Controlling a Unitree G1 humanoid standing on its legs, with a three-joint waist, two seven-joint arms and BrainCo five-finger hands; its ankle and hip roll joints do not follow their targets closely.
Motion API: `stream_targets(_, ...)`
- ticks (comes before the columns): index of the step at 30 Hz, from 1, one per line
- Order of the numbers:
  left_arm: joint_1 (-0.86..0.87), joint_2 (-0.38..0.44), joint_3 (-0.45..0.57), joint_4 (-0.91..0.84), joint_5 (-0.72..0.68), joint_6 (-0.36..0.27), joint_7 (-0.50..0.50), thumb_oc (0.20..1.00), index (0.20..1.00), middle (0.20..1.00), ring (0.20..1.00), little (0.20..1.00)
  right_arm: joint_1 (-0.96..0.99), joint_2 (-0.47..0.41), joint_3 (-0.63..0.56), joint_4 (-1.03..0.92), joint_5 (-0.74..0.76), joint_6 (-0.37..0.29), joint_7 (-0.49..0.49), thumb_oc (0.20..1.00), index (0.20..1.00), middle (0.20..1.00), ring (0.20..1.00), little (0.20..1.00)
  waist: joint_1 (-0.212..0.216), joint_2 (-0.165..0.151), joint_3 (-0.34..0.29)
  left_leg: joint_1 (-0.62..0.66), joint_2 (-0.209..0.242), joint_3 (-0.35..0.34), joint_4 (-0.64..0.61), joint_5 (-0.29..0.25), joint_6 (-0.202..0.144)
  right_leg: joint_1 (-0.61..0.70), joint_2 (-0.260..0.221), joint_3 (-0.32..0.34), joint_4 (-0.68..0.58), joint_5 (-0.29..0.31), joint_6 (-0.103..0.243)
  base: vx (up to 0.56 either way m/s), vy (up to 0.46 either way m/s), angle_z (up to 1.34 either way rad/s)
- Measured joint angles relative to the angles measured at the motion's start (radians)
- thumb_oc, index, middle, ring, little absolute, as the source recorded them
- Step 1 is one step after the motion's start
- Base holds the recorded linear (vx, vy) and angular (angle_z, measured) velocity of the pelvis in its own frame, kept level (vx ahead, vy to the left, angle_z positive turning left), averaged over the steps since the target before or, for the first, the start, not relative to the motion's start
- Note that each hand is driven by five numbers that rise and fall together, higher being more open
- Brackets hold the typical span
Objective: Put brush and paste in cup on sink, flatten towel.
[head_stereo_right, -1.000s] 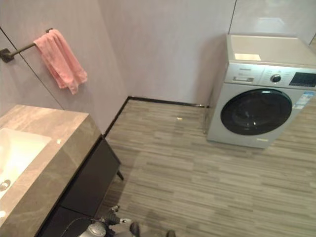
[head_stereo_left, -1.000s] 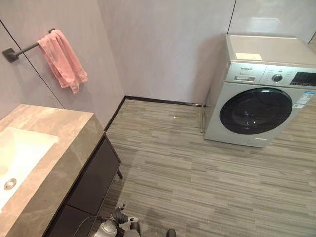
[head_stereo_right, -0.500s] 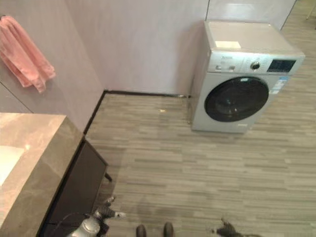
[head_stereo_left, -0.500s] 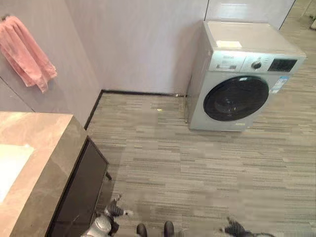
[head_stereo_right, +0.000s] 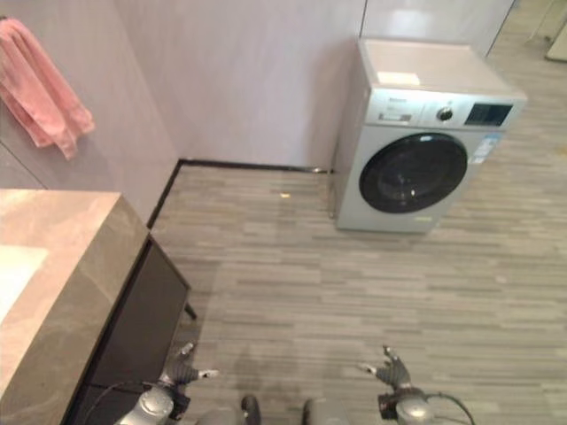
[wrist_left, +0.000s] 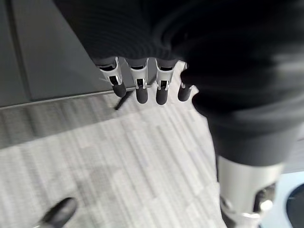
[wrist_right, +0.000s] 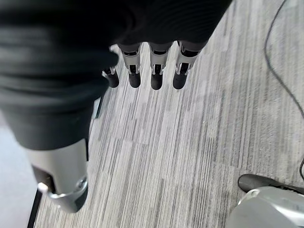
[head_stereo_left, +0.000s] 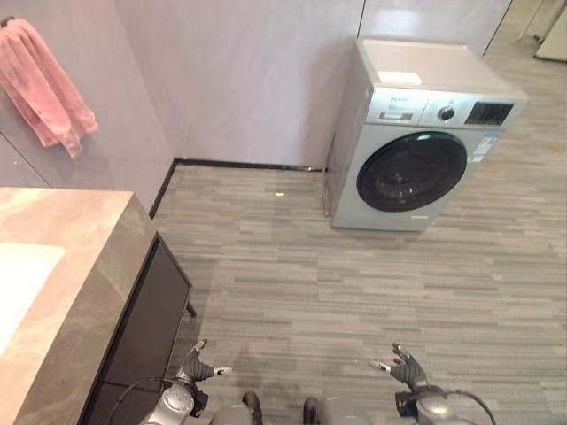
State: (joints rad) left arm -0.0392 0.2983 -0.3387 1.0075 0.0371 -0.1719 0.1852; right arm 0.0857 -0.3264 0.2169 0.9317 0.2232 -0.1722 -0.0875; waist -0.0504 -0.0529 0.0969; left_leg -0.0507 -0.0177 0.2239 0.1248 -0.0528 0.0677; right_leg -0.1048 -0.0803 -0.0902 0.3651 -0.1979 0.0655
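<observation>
Towel (head_stereo_left: pixel 44 84) is seen bunched on the wall above the counter (head_stereo_left: pixel 84 266); judged soft, light, best pinched at its hanging edges. Left hand (head_stereo_left: pixel 197 365) and right hand (head_stereo_left: pixel 403 365) are held released, empty.

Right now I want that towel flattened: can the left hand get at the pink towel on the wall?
Probably not yet. The left hand hangs low by the floor, open and empty, while the pink towel hangs high on the wall beyond the stone vanity counter.
</observation>
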Motion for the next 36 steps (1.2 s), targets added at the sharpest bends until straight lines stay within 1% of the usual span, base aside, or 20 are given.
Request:
stream_targets(1,0.002,-0.005,0.001,-0.001,0.000,-0.001,0.001,1.000,1.000,1.000,1.000,1.000,0.001,-0.007,0.001,-0.004,-0.001,0.000,0.000,1.000,1.000,1.000,1.000,1.000,0.001,0.013,0.002,0.024,0.004,0.001,-0.039,0.010,0.006,-0.011,0.000,0.007,0.045,0.012,0.036,0.02,0.089,-0.17)
stream_targets(3,0.003,-0.005,0.000,0.002,0.000,0.000,0.000,1.000,1.000,1.000,1.000,1.000,-0.013,-0.006,0.003,-0.008,-0.001,0.000,-0.001,1.000,1.000,1.000,1.000,1.000,-0.010,0.034,0.000,0.043,0.003,0.008,-0.070,0.022,0.001,-0.079,-0.006,0.023,0.177,0.050,0.058,0.05,0.089,-0.11)
stream_targets(5,0.005,0.000,0.001,-0.003,0.000,-0.002,0.000,1.000,1.000,1.000,1.000,1.000,-0.012,0.001,0.003,-0.025,-0.001,0.000,0.000,1.000,1.000,1.000,1.000,1.000,-0.014,0.040,-0.001,0.064,-0.001,0.027,-0.100,0.023,0.006,-0.126,-0.012,0.026,0.242,0.085,0.055,0.14,0.053,-0.19)
stream_targets(7,0.024,0.002,0.006,-0.004,0.000,-0.001,-0.001,1.000,1.000,1.000,1.000,1.000,-0.005,0.003,-0.001,-0.031,0.000,-0.003,0.000,1.000,1.000,1.000,1.000,1.000,-0.019,0.040,0.002,0.085,-0.011,0.031,-0.132,0.030,0.016,-0.139,-0.017,0.019,0.246,0.068,0.054,0.16,-0.007,-0.17)
stream_targets(10,0.036,0.006,0.012,0.004,0.000,-0.001,-0.004,1.000,1.000,1.000,1.000,1.000,0.000,0.004,-0.001,-0.019,0.001,-0.003,0.000,1.000,1.000,1.000,1.000,1.000,-0.017,0.030,0.008,0.083,-0.010,0.033,-0.149,0.032,0.020,-0.141,-0.016,0.010,0.093,0.068,0.049,0.15,-0.047,-0.04)
stream_targets(12,0.044,0.008,0.010,0.005,0.000,0.000,-0.006,1.000,1.000,1.000,1.000,1.000,0.008,0.007,-0.001,-0.019,0.001,-0.003,-0.001,1.000,1.000,1.000,1.000,1.000,-0.020,0.014,0.009,0.084,-0.012,0.032,-0.149,0.038,0.028,-0.134,-0.034,-0.001,-0.042,0.144,0.064,0.30,-0.089,0.06)
stream_targets(13,0.035,0.002,0.007,0.023,0.003,-0.001,-0.005,1.000,1.000,1.000,1.000,1.000,0.000,0.012,0.003,0.018,0.000,-0.009,-0.001,1.000,1.000,1.000,1.000,1.000,-0.019,0.016,0.012,0.090,-0.007,0.024,-0.151,0.028,0.021,-0.158,-0.040,0.000,-0.058,0.149,0.069,0.39,-0.133,0.23)
stream_targets(15,-0.022,-0.017,0.009,0.062,0.004,0.000,-0.005,1.000,1.000,1.000,1.000,1.000,-0.057,0.026,0.010,0.107,0.000,0.002,-0.003,1.000,1.000,1.000,1.000,1.000,-0.024,0.005,0.020,0.098,0.022,-0.012,-0.135,0.000,-0.017,-0.190,-0.057,-0.003,-0.217,0.218,0.126,0.45,-0.207,0.43)
stream_targets(18,-0.025,-0.038,-0.021,0.054,0.004,0.000,-0.005,1.000,1.000,1.000,1.000,1.000,-0.054,0.033,0.041,0.131,-0.002,0.014,-0.002,1.000,1.000,1.000,1.000,1.000,-0.023,-0.005,-0.007,0.132,0.070,-0.087,-0.103,-0.048,-0.084,-0.133,-0.031,0.001,-0.151,0.220,0.062,0.29,-0.222,0.70)
stream_targets(19,-0.030,-0.037,-0.041,0.042,0.012,-0.002,-0.006,1.000,1.000,1.000,1.000,1.000,-0.064,0.031,0.038,0.132,-0.005,0.016,-0.003,1.000,1.000,1.000,1.000,1.000,-0.017,0.006,-0.004,0.123,0.094,-0.101,-0.041,-0.039,-0.130,-0.113,-0.003,-0.034,-0.146,0.190,0.011,0.20,-0.245,0.76)
stream_targets(21,-0.051,-0.030,-0.076,0.038,0.015,0.000,-0.009,1.000,1.000,1.000,1.000,1.000,-0.080,0.026,0.042,0.130,-0.022,0.016,-0.002,1.000,1.000,1.000,1.000,1.000,-0.010,-0.011,0.002,-0.052,0.139,-0.109,0.303,-0.038,-0.184,-0.081,0.013,-0.061,-0.174,0.176,-0.038,0.04,-0.257,0.52)
stream_targets(23,-0.092,-0.028,-0.106,0.029,0.014,0.002,-0.009,1.000,1.000,1.000,1.000,1.000,-0.105,-0.011,0.096,0.123,-0.064,0.016,-0.016,1.000,1.000,1.000,1.000,1.000,0.009,-0.028,0.023,-0.215,0.160,-0.162,0.578,0.077,-0.231,-0.043,0.021,-0.106,-0.194,0.183,-0.118,0.13,-0.176,0.32)
stream_targets(24,-0.099,-0.026,-0.108,0.021,0.018,0.000,-0.010,1.000,1.000,1.000,1.000,1.000,-0.114,-0.017,0.103,0.124,-0.079,0.019,-0.019,1.000,1.000,1.000,1.000,1.000,0.011,-0.035,0.028,-0.235,0.158,-0.159,0.600,0.077,-0.230,-0.030,0.022,-0.111,-0.201,0.180,-0.123,0.31,-0.088,0.42)
stream_targets(26,-0.119,-0.026,-0.129,0.001,0.021,0.000,-0.006,1.000,1.000,1.000,1.000,1.000,-0.137,-0.031,0.120,0.126,-0.103,0.020,-0.024,1.000,1.000,1.000,1.000,1.000,0.012,-0.031,0.034,-0.266,0.139,-0.123,0.532,0.049,-0.194,0.016,0.049,-0.114,-0.247,0.166,-0.112,0.24,0.008,0.12)
stream_targets(29,-0.115,-0.029,-0.126,-0.008,0.022,-0.004,-0.002,1.000,1.000,1.000,1.000,1.000,-0.123,-0.034,0.118,0.116,-0.121,0.019,-0.028,1.000,1.000,1.000,1.000,1.000,0.013,-0.017,0.025,-0.227,0.094,-0.036,0.161,0.056,-0.184,0.058,0.081,-0.122,-0.353,0.175,-0.094,0.38,0.095,-0.01)
stream_targets(31,-0.116,-0.029,-0.123,-0.007,0.022,-0.014,0.004,1.000,1.000,1.000,1.000,1.000,-0.098,-0.036,0.117,0.114,-0.122,0.019,-0.038,1.000,1.000,1.000,1.000,1.000,0.035,0.004,0.019,-0.200,0.080,-0.013,-0.116,0.105,-0.182,0.073,0.103,-0.133,-0.398,0.184,-0.045,0.25,0.119,-0.10)
stream_targets(32,-0.109,-0.022,-0.111,-0.002,0.022,-0.012,0.008,1.000,1.000,1.000,1.000,1.000,-0.099,-0.035,0.119,0.111,-0.123,0.019,-0.040,1.000,1.000,1.000,1.000,1.000,0.046,0.026,0.040,-0.208,0.096,-0.025,-0.185,0.150,-0.164,0.092,0.142,-0.119,-0.414,0.213,-0.078,0.32,0.155,-0.42)
stream_targets(33,-0.105,-0.020,-0.112,0.008,0.022,-0.011,0.007,1.000,1.000,1.000,1.000,1.000,-0.099,-0.034,0.120,0.109,-0.129,0.019,-0.041,1.000,1.000,1.000,1.000,1.000,0.054,0.031,0.041,-0.209,0.107,-0.028,-0.195,0.157,-0.171,0.105,0.154,-0.108,-0.429,0.200,-0.067,0.52,0.254,-0.65)
stream_targets(34,-0.105,-0.022,-0.104,0.025,0.022,-0.008,0.007,1.000,1.000,1.000,1.000,1.000,-0.109,-0.034,0.121,0.112,-0.148,0.019,-0.041,1.000,1.000,1.000,1.000,1.000,0.065,0.036,0.047,-0.204,0.108,-0.027,-0.193,0.166,-0.168,0.124,0.168,-0.086,-0.442,0.204,-0.087,0.44,0.223,-0.69)
stream_targets(36,-0.087,-0.029,-0.082,0.052,0.022,-0.008,0.006,1.000,1.000,1.000,1.000,1.000,-0.136,-0.028,0.147,0.142,-0.191,0.022,-0.039,1.000,1.000,1.000,1.000,1.000,0.061,0.036,0.052,-0.131,0.069,-0.021,-0.198,0.193,-0.129,0.197,0.166,-0.042,-0.449,0.156,-0.090,0.48,0.288,-0.57)
